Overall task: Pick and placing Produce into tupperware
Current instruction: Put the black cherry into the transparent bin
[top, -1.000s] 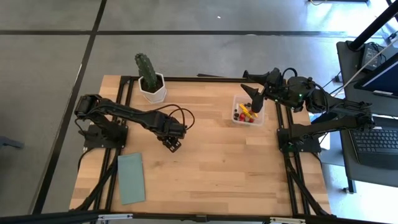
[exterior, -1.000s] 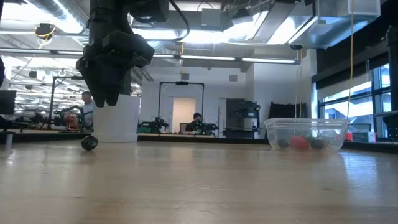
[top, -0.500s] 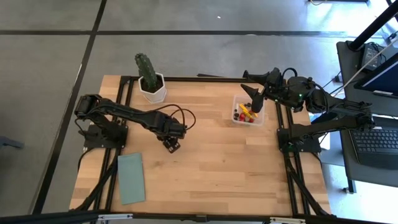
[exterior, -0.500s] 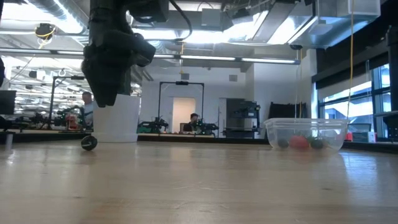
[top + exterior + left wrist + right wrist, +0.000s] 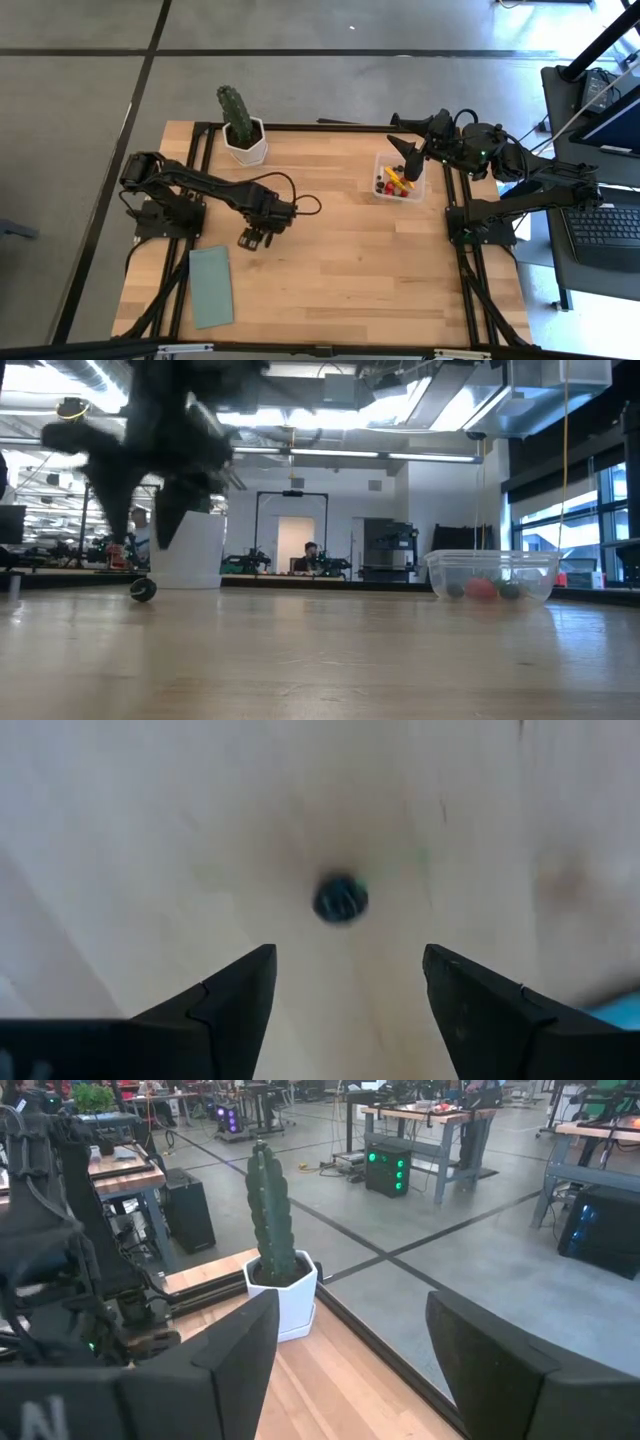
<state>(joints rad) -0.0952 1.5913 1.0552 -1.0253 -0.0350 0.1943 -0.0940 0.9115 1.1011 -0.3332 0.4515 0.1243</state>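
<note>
My left gripper (image 5: 347, 982), fingers spread apart, hovers over what looks like a dark berry (image 5: 340, 900) on the table (image 5: 350, 250).

No readable text, labels, brands or numbers in any view, except a letter "N" on my right gripper.

a light wooden surface (image 5: 330, 250) carries a clear tupperware (image 5: 399, 178) near its right edge, a potted cactus (image 5: 243, 137) at the far left corner, a green pad (image 5: 211, 286) front left, and one dark berry (image 5: 341, 899).
</note>
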